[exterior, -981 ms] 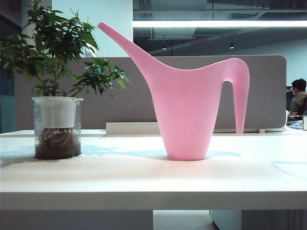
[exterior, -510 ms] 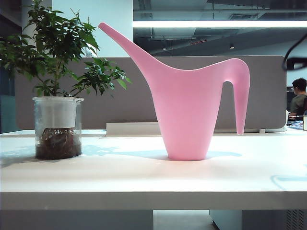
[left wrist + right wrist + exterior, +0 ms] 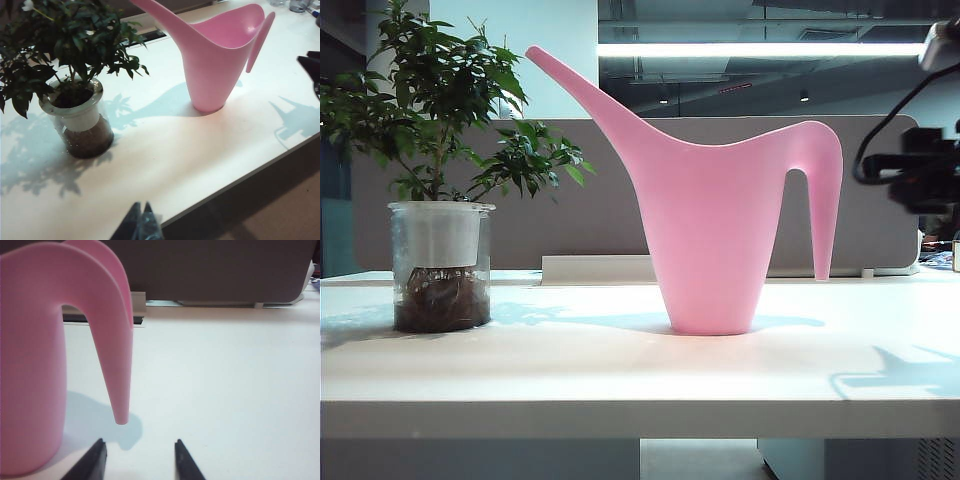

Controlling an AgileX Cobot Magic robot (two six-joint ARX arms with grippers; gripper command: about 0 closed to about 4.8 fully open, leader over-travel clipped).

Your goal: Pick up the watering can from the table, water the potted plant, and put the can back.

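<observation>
- The pink watering can (image 3: 708, 235) stands upright on the white worktop (image 3: 620, 370), about the middle of the exterior view, its long spout slanting up toward the upper left and its arched handle hanging down on the right, the tip clear of the surface.
- The potted plant (image 3: 440, 200) sits at the left of that view, well apart from the can; the clear pot shows a white inner cup above dark soil and roots, and the leafy branches spread toward the spout without touching it.
- The right end effector (image 3: 140, 460) is held well above the worktop, a clear gap to the right of the handle. In the right wrist view its two dark fingertips (image 3: 95, 460) stand apart at the lower edge with bare worktop between them, so it is open and holds nothing.
- In the exterior view the right arm's dark body and cable show at the right edge, level with the upper part of the handle and not touching it.
- The left end effector (image 3: 141, 225) shows only as dark tips pressed together at the lower edge of the left wrist view, above the front rim of the worktop, well away from plant and can; it looks closed and empty.
- A grey partition (image 3: 600, 200) runs behind the worktop.
</observation>
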